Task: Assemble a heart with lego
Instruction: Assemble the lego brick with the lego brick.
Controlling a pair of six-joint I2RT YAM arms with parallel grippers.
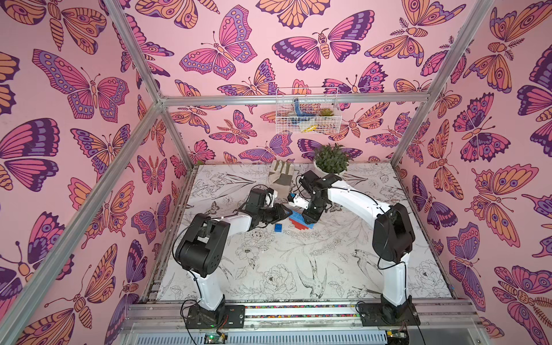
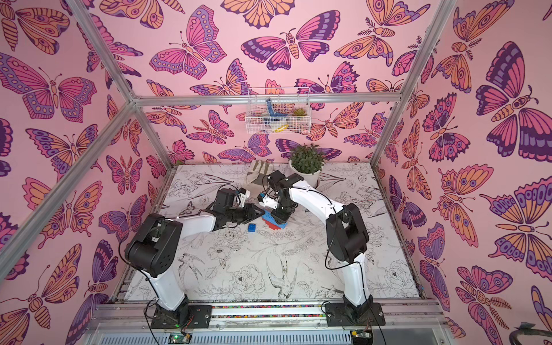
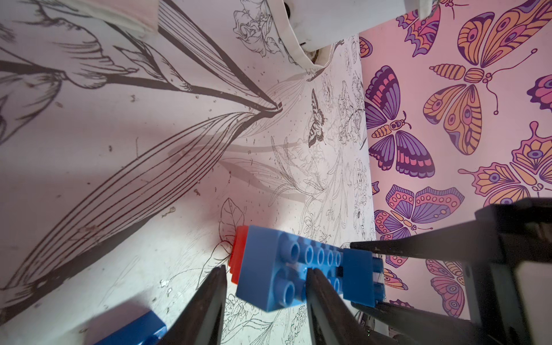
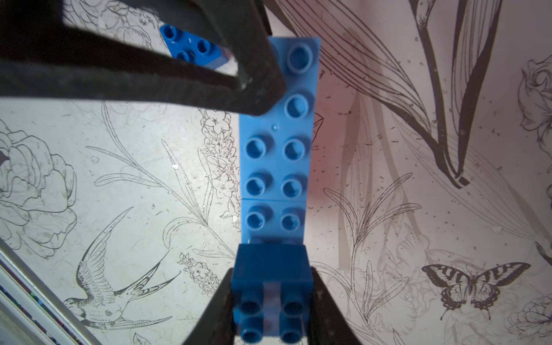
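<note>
A: Arms, quick?
B: Left arm (image 1: 209, 286) & right arm (image 1: 394, 283) look identical: smooth white shells, chunky rounded black joints.
A: Cables?
B: Thin black cables (image 1: 173, 250) loop outside each arm, down to the base.
A: Bases?
B: Flat black plates (image 1: 233, 316) w/ small screws.
A: Fingers?
B: Fingers (image 3: 209, 304) are matte black, long, tapered to narrow tips, slightly rough surface.

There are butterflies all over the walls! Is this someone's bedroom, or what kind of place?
Likely a robot practice booth, not a bedroom. The left arm and right arm are bolted down, a metal frame holds the butterfly walls, and lego bricks lie on the table.
</note>
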